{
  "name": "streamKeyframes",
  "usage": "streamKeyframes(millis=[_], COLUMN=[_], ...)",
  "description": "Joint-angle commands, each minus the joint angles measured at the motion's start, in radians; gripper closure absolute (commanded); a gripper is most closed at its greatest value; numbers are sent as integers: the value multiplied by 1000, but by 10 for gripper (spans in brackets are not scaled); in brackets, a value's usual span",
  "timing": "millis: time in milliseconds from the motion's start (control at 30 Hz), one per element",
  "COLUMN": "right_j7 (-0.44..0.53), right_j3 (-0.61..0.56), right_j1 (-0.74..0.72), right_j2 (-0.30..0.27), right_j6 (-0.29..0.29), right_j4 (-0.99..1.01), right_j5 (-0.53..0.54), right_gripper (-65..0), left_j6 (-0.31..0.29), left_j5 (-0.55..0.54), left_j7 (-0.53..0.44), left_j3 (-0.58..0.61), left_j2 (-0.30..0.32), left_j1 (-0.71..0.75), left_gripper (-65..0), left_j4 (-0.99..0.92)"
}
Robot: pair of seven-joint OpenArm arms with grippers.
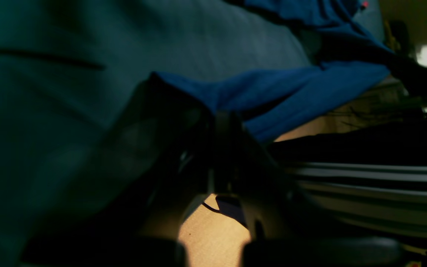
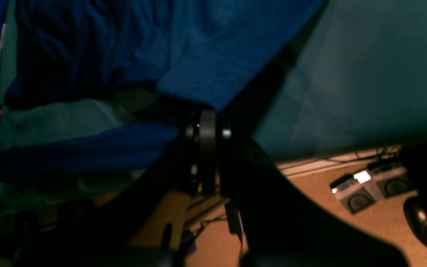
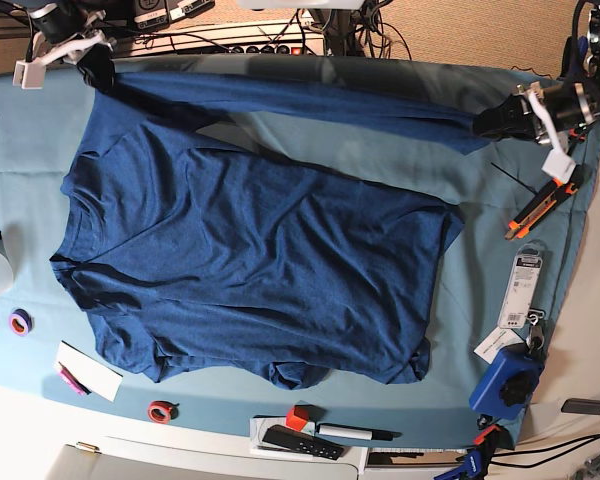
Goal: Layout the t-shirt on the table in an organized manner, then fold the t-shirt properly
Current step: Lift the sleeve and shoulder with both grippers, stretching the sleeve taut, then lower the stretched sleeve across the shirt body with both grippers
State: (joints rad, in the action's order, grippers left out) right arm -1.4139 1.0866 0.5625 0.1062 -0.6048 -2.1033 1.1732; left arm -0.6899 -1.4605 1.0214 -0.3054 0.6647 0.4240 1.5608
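Left gripper (image 1: 224, 115): clenched on a fold of the t-shirt (image 3: 260, 250), blue cloth pinched right at the tips. Looks like the cuff end of the upper sleeve (image 3: 300, 95).
Right gripper (image 2: 208, 115): also clamped on blue knit, at the shoulder end of that same sleeve, beside the collar corner.
Reason for the double hold: probably to draw the sleeve out straight between the two grips, one pinning the shoulder while the other pulls the cuff away from the body.
Sleeve: stretched long above the t-shirt's body, nearly taut, with a wedge of bare teal showing between it and the body.
T-shirt: spread flat on the table (image 3: 480, 290), collar towards the right gripper, hem towards the left gripper, lightly wrinkled.
Far edge of the t-shirt: bunched lumps opposite the held sleeve, likely the second sleeve tucked under, though hard to tell.
Stage: laying out, not yet folding. Needs that far edge smoothed next.
Clutter: orange cutter (image 3: 540, 210) past the hem and a tape roll (image 3: 20, 322) past the collar, both clear of the t-shirt.
Risk: too hard a pull drags the body askew.
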Motion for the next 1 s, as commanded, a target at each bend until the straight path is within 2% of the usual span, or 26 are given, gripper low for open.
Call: streamKeyframes(millis=[0, 400, 600, 800, 900, 967], right_j7=[18, 18, 18, 18, 18, 18], right_j3=[8, 8, 8, 8, 7, 5], right_j1=[12, 25, 25, -8, -58, -97], right_j2=[-6, -10, -41, -43, -43, -43], right_j6=[-6, -8, -10, -48, -53, -53], right_j4=[-18, -18, -18, -18, -17, -17], right_j5=[16, 16, 60, 86, 59, 2], right_gripper=[0, 0, 0, 0, 0, 0], left_j6=[-8, -8, -8, -8, -8, -8], left_j5=[-23, -23, -23, -23, -23, -20], left_j7=[-8, -11, -20, -64, -88, -126], left_j3=[-21, -148, -182, -182, -181, -176], left_j2=[19, 16, 16, 0, -21, -39], left_j1=[10, 144, 143, 113, 61, 19], left_gripper=[0, 0, 0, 0, 0, 0], left_j4=[14, 139, 184, 183, 183, 183])
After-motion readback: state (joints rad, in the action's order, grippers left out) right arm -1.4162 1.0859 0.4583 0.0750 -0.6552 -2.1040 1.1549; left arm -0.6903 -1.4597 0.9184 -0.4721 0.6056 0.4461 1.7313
